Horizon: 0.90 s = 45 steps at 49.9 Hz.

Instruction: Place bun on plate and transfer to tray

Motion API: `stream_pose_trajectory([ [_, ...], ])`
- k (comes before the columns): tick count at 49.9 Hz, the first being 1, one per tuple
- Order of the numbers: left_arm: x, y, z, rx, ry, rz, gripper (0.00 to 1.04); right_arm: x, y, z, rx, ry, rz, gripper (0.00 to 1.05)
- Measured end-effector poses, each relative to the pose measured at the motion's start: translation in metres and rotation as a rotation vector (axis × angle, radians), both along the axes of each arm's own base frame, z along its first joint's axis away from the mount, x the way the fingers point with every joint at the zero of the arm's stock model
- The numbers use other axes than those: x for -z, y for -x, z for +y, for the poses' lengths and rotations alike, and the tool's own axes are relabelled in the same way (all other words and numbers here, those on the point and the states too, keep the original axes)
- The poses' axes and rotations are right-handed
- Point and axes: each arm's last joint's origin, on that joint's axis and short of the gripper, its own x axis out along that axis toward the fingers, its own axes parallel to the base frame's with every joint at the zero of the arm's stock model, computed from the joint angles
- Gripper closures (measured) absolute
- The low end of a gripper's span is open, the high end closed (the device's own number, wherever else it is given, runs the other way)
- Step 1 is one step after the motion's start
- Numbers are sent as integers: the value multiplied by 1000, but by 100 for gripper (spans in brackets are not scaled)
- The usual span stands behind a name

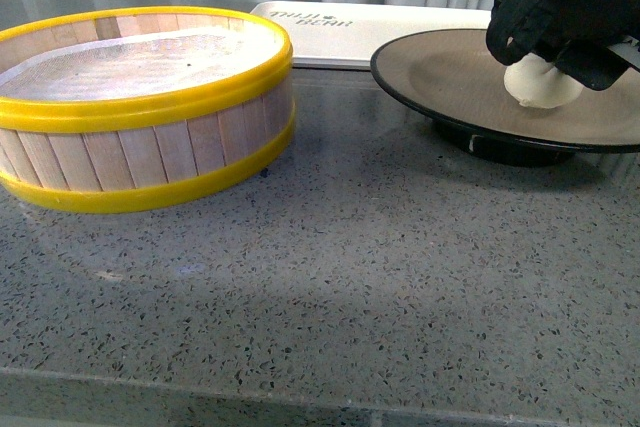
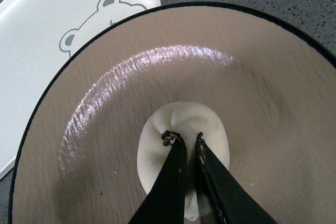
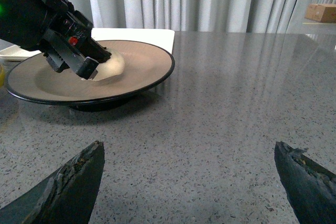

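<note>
The white bun point(image 1: 540, 85) rests on the taupe-brown plate point(image 1: 440, 72) with a black rim, at the right of the front view. My left gripper point(image 1: 548, 52) is shut on the bun from above; in the left wrist view its black fingers point(image 2: 176, 177) pinch the bun's point(image 2: 178, 124) pleated top over the plate point(image 2: 105, 145). The cream-white tray point(image 1: 360, 32) with a bear drawing lies behind the plate and also shows in the left wrist view point(image 2: 47, 40). My right gripper point(image 3: 189, 182) is open and empty above the counter, well to the side of the plate point(image 3: 142, 72); the bun point(image 3: 110, 65) shows there under the left gripper point(image 3: 84, 66).
A yellow-rimmed wooden steamer basket point(image 1: 140, 107) stands at the left of the grey speckled counter point(image 1: 330, 287). Curtains hang behind the counter. A cardboard box point(image 3: 323, 11) sits far off in the right wrist view.
</note>
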Motion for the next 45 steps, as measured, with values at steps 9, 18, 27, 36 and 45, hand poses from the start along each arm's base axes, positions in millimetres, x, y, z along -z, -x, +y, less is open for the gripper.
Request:
stream_pose_trajectory([
  [9,1,1,-1,4,3,6,99,0,0,0,0,0,0,8],
  [18,5,1,-2,4,-7,12,74,0,0,0,0,0,0,8],
  [27,5,1,-3,2,-10,11,45,0,0,0,0,0,0,8],
  [36,3,2,-2,10,-2,21,13,0,0,0,0,0,0,8],
  [45,-22,3,10,2,46,3,7,0,0,0,0,0,0,8],
])
